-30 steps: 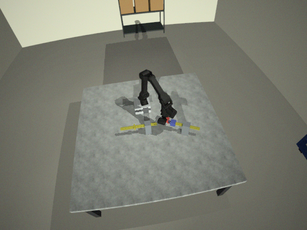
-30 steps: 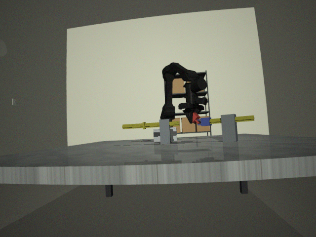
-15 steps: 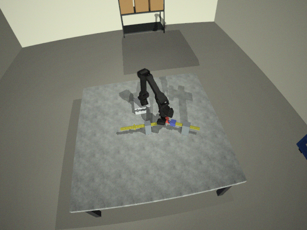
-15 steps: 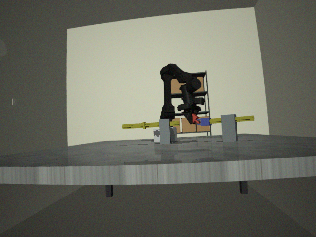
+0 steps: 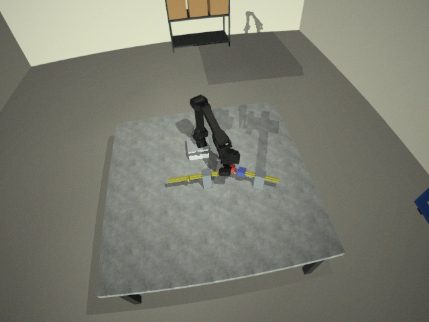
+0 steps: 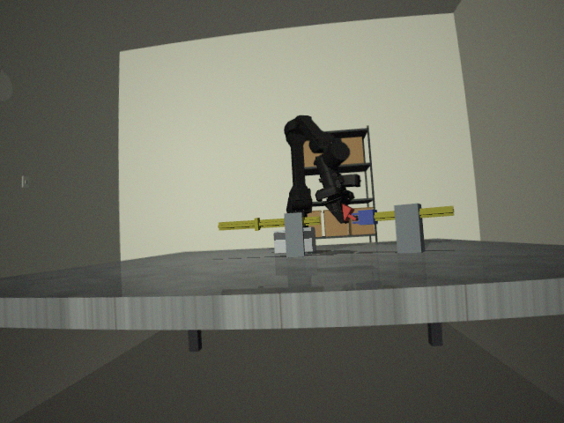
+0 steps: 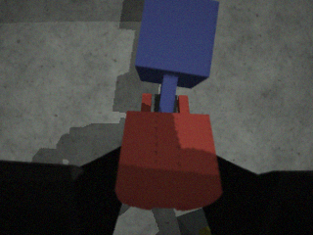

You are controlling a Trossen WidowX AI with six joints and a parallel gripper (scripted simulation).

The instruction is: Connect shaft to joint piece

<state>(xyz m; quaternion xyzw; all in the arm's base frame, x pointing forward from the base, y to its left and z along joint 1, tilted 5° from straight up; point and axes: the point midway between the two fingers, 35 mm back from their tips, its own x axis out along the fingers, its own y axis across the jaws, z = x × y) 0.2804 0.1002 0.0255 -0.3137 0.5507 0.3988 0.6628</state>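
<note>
The red square joint piece [image 5: 232, 169] [image 6: 346, 211] [image 7: 168, 159] hangs on a blue hub [image 5: 241, 172] [image 6: 365, 216] [image 7: 177, 41] at the end of the right yellow shaft [image 5: 271, 179] [image 6: 435, 211], which is fixed in the right grey block [image 5: 259, 180] [image 6: 409, 227]. The second yellow shaft [image 5: 183, 179] [image 6: 241, 224] sits in the left grey block [image 5: 206, 180] [image 6: 293, 234], its tip near the joint. My gripper [image 5: 226, 170] [image 6: 340, 211] is shut on the red joint piece from above; its dark fingers flank the piece in the wrist view. The joint's opening is hidden.
The arm's white base [image 5: 196, 152] [image 6: 280, 242] stands behind the left block. The grey table [image 5: 173, 225] [image 6: 273, 309] extends widely to the front. A shelf with boxes [image 5: 197, 21] [image 6: 359, 181] stands at the far wall.
</note>
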